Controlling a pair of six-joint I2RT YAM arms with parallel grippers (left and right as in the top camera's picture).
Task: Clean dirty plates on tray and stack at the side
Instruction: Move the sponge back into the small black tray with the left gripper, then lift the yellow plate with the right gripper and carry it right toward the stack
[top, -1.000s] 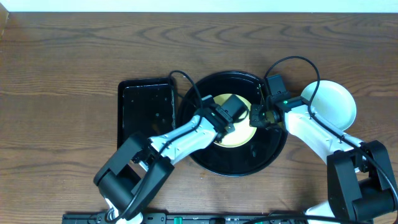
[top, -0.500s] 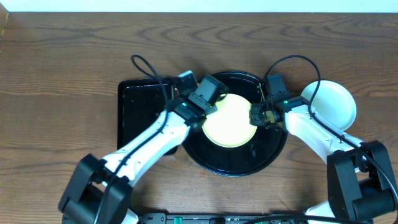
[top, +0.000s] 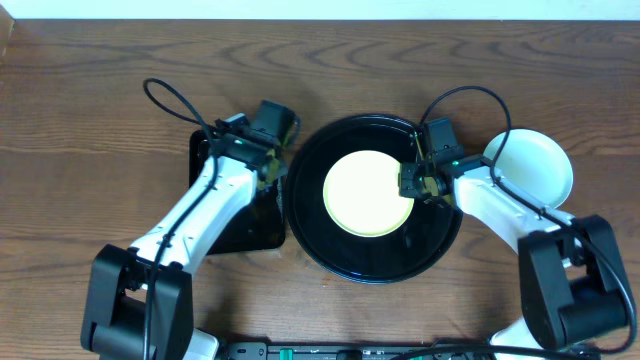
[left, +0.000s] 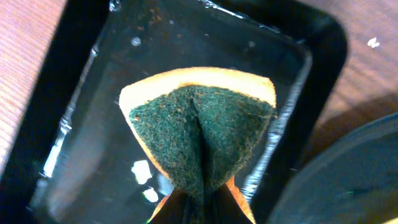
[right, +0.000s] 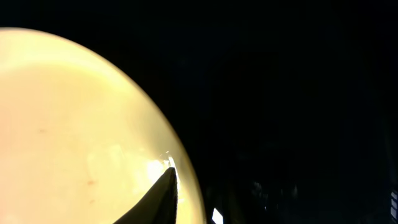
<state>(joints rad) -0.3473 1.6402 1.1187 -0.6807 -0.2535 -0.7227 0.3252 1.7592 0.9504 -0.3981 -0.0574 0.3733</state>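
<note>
Surface: dark wood-grain table (top: 100, 100), with a pale strip along the top of the frame. Bare wood shows across the upper band and the far left.

Tray (top: 330, 250): round, glossy black, at centre frame. The yellow plate (top: 366, 193) lies flat inside it, slightly above the tray's middle, with a black margin all round. The wrist view shows faint specks on its surface.

Pale plate (top: 538, 168): on the wood at right, apart from the tray rim. Whether it is one plate or a stack cannot be told. A cable (top: 500, 150) crosses its left part.

Small tray (top: 262, 222): rectangular and black, just beside the tray's left rim. It holds liquid.

Left gripper (top: 264, 158): over the small tray's upper right corner, pinched tight on a folded sponge (left: 202, 130), green face outward, orange edge on top.

Right gripper (top: 410, 183): at the yellow plate's right rim. One fingertip (right: 165, 193) shows against that rim. It is slightly open; whether it grips cannot be told.

Both arms enter from the bottom edge.
</note>
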